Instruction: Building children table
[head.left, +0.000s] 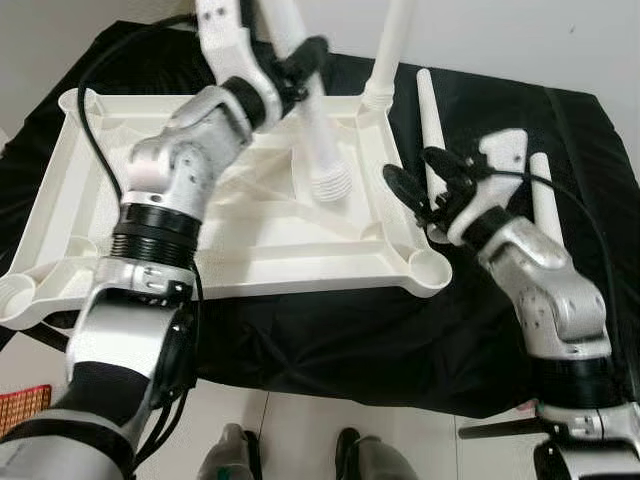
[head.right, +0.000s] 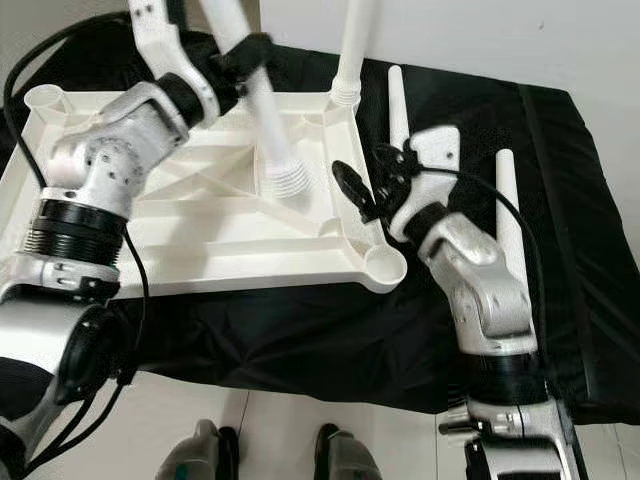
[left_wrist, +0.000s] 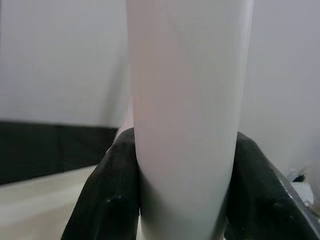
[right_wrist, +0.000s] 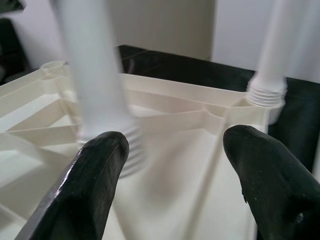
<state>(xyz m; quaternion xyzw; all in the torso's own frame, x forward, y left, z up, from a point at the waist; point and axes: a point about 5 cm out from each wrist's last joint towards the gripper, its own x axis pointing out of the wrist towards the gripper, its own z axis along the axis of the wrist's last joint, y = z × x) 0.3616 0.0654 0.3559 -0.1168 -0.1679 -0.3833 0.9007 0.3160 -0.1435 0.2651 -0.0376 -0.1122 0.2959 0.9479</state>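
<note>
Head eyes look down on the tabletop — wrist cameras sit close, along each tool.

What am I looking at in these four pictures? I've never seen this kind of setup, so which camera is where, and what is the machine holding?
This is a humanoid robot with two silver arms, each ending in two black fingers. The two wide pictures come from cameras on its head, looking down. The two close-ups come from cameras on its wrists, looking along the fingers.

On a black cloth lies a white plastic tabletop, underside up, with a round socket at each corner. One leg already stands in the far right corner socket. Two spare legs lie on the cloth to the right.

The left gripper is shut on another table leg, its threaded end hanging over the middle of the tabletop. The right gripper is open and holds nothing, hovering by the tabletop's right edge.
</note>
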